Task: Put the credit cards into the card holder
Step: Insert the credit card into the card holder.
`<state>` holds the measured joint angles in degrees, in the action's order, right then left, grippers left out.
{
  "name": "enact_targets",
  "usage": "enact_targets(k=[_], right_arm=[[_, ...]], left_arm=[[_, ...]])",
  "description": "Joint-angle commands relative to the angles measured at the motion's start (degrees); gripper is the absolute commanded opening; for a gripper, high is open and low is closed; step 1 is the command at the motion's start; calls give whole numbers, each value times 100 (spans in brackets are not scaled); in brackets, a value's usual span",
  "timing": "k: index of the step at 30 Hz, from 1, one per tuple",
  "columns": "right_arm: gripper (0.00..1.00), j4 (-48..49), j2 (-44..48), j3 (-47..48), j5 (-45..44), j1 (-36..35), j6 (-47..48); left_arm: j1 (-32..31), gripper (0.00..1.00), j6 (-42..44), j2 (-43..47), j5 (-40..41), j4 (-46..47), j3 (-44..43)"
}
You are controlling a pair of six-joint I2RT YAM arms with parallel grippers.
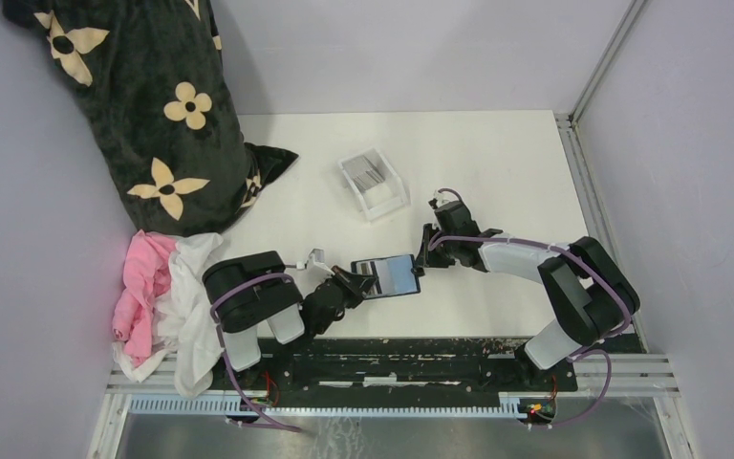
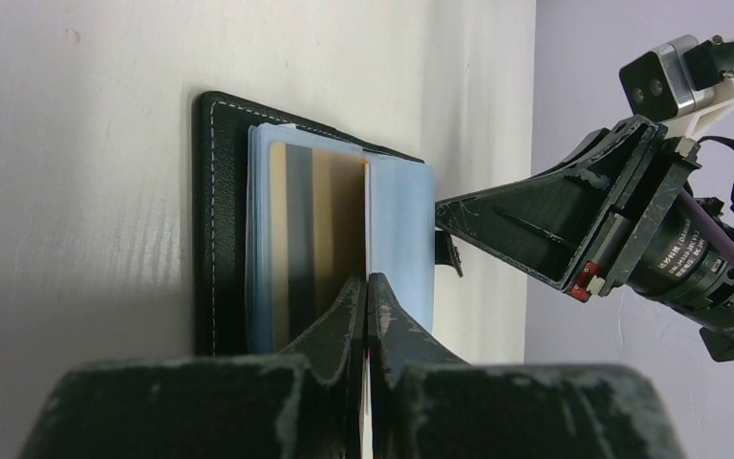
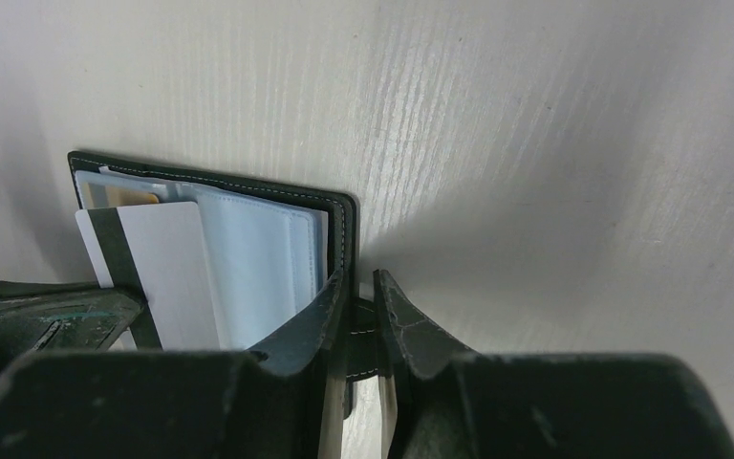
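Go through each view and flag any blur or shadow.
Left wrist: the tan card inside the card holder looks soft and smeared; right wrist: a dark shadow spreads on the table beside it; top external: evenly lit, sharp.

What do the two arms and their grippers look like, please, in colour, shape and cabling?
Both the left arm and right arm are black with pale grey-white link covers, each trailed by a purple cable. The left gripper and right gripper have black, wedge-shaped fingers with scuffed, chipped paint. The right wrist carries a small grey camera on a white mount and a red tab.
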<state>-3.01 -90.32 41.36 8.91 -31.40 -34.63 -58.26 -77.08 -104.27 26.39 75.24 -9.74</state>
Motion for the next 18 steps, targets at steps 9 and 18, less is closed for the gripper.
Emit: enact_targets(k=[9, 18], right_arm=[[21, 166, -71, 131, -22, -24, 33], [21, 178, -108, 139, 10, -39, 31]], left_arm=[[-182, 3, -196, -163, -28, 185, -62], [-275, 3, -265, -255, 42, 95, -179]])
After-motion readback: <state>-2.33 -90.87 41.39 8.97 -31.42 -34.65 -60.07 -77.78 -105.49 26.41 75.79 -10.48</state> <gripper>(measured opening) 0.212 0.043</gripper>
